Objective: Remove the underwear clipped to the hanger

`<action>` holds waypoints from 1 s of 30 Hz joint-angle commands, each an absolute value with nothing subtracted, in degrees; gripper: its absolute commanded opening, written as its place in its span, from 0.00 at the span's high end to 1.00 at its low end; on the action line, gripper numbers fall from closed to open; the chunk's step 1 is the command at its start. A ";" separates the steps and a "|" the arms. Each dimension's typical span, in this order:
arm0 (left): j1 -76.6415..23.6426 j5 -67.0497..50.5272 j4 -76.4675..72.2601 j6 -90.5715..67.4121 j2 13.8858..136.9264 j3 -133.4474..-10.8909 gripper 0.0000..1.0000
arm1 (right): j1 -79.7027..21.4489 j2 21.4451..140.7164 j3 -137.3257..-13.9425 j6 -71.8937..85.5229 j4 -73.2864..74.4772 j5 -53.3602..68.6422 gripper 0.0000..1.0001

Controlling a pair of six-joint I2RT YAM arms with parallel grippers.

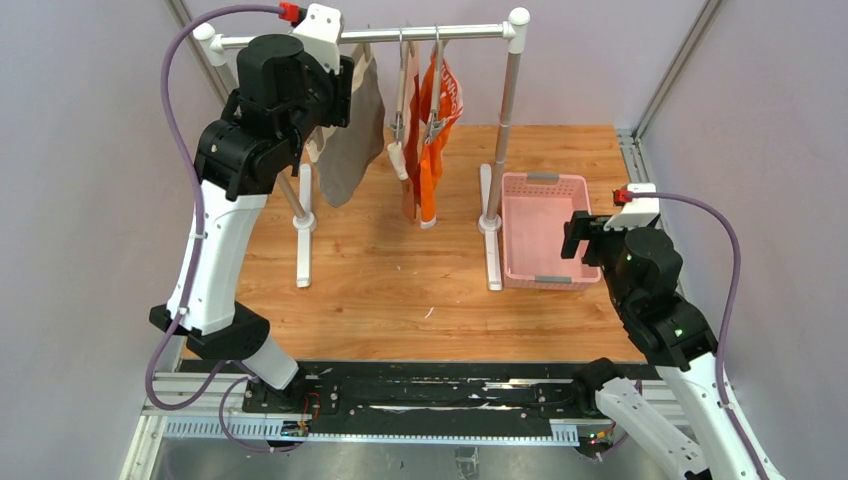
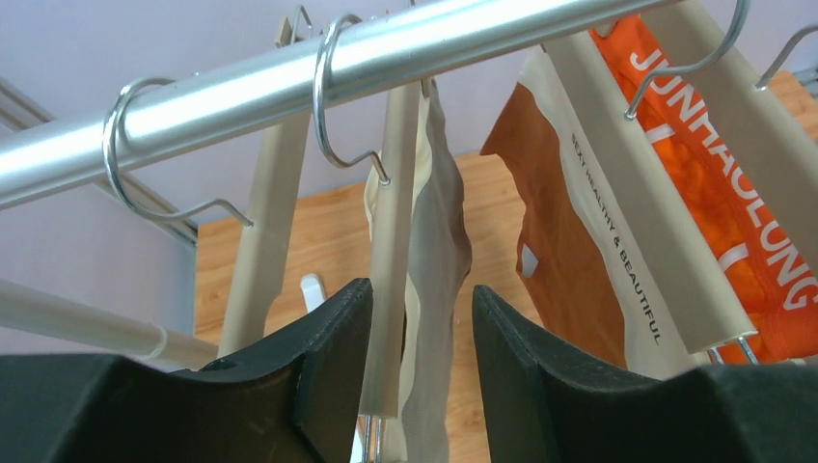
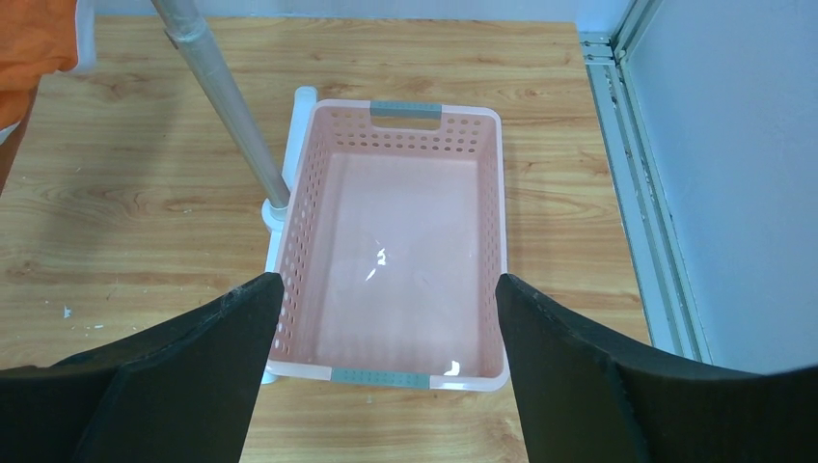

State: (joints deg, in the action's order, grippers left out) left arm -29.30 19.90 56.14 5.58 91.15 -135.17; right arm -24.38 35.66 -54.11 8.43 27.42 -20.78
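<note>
Wood table [image 1: 380,270], clothes rail [image 2: 241,92]: left gripper [image 2: 420,289] straddles the grey underwear [image 2: 439,222], jaws parted, not pinching yet. Next up, I'd guess: clamp and tug it free. Right gripper [image 3: 388,280] gapes over the basket [image 3: 492,193].

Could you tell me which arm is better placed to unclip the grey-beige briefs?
Left: the left gripper straddles the grey-beige cloth briefs, while the right gripper hangs over the pink plastic basket.

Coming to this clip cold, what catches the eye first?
The bright orange briefs hang mid-rail on the clothes rack at the back. The left hand, up at the rail, straddles the grey-beige briefs and their hanger. An empty pink basket sits right of the rack.
</note>
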 commanded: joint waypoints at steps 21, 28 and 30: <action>-27.21 22.02 46.94 7.74 86.44 -123.63 0.51 | -25.22 35.00 -54.89 8.00 29.09 -19.01 0.19; -26.98 21.89 44.87 7.54 86.89 -122.45 0.74 | -25.22 34.90 -53.98 8.34 29.18 -18.33 0.19; -26.90 21.75 44.89 7.60 87.21 -122.43 0.75 | -25.23 34.92 -53.77 8.43 29.22 -18.40 0.19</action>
State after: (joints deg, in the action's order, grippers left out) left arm -27.40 21.65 47.70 7.42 87.37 -122.65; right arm -24.38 35.11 -54.11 8.43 28.58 -19.25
